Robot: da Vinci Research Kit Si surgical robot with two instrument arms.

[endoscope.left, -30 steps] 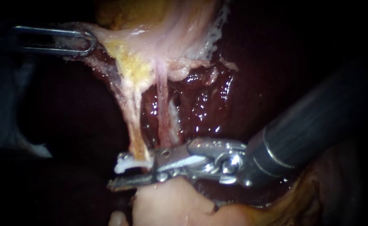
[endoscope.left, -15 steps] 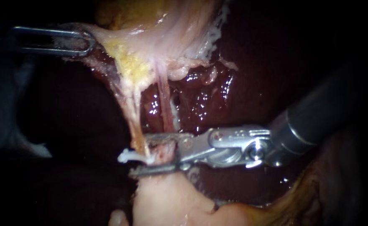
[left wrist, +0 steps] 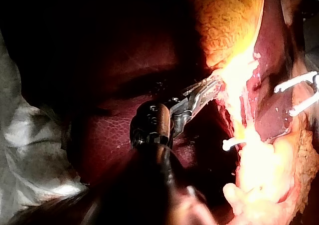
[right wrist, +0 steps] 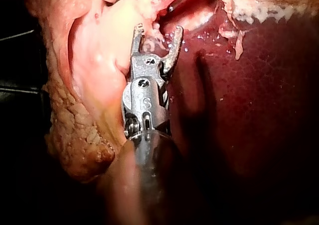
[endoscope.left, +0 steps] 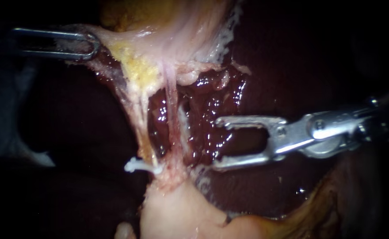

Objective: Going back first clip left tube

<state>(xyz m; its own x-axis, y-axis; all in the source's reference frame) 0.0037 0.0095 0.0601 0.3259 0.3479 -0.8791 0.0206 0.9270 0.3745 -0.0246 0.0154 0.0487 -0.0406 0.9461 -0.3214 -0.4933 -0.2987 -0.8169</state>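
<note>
left instrument [endoscope.left: 93, 44]: comes in from the left at the far side of the scene, its shaft lost in the dark.
left claw: closed on the edge of the pale tissue sheet [endoscope.left: 159, 40], which shows through the window in its upper half; the sheet is stretched toward it.
right instrument [endoscope.left: 216, 143]: comes in from the right and lies level over the liver [endoscope.left: 212, 97].
right claw: wide open and empty; wet liver shows in the gap between its two halves, and its tips point left toward the tubes without touching them.
left tube [endoscope.left: 137, 115]: a pale, yellowish strand running from the tissue sheet toward the near side, left of the other strand.
clip [endoscope.left: 137, 166]: white, set across the near end of the left tube, one end sticking out to the left; well apart from the right claw.
right tube [endoscope.left: 172, 110]: thin and pink, just right of the left tube, between it and the right claw.
pale lump [endoscope.left: 172, 212]: smooth tissue at the near edge, where both tubes end.
</note>
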